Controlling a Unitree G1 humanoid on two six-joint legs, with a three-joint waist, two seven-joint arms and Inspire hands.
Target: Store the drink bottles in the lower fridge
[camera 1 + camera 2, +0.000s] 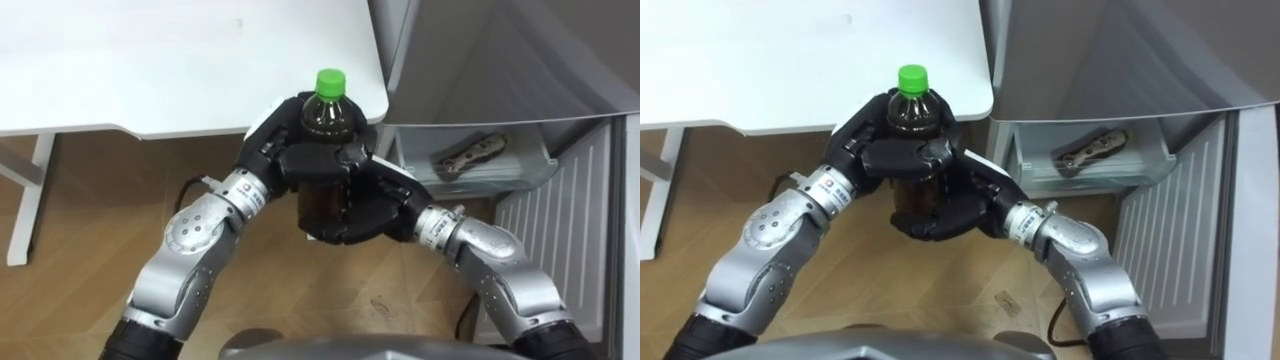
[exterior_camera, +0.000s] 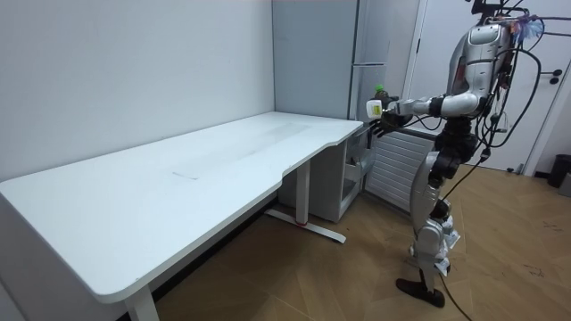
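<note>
The white desk [image 1: 150,60] lies to my left, and the fridge's open lower compartment [image 1: 500,175] to my right. Between them, by the desk's corner, I see the green-capped bottle [image 1: 328,112] upright in my left hand. The left hand [image 1: 300,160] wraps its front, and the right hand [image 1: 370,215] is still open around its lower part.

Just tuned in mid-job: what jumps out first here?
A dark drink bottle with a green cap stands out at centre, clasped by the left hand, the right hand still open round its lower part. Right of it the lower fridge is open, its clear bin holding one small item; a white desk lies left.
</note>
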